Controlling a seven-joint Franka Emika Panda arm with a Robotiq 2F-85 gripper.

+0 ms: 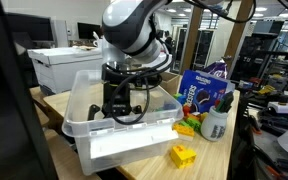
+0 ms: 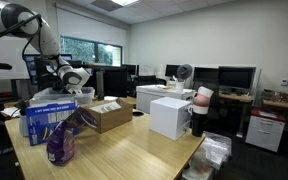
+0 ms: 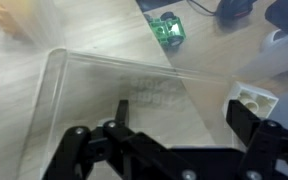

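The jaws stand wide apart and empty within the clear rectangular plastic bin on the wooden table. The bin is judged light, stiff and slippery; its rim is best taken. A small white plastic block lies near one jaw. On the blue printed package, some lettering can be seen.

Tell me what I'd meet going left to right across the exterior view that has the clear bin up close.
White box → clear bin → yellow block → bottle.
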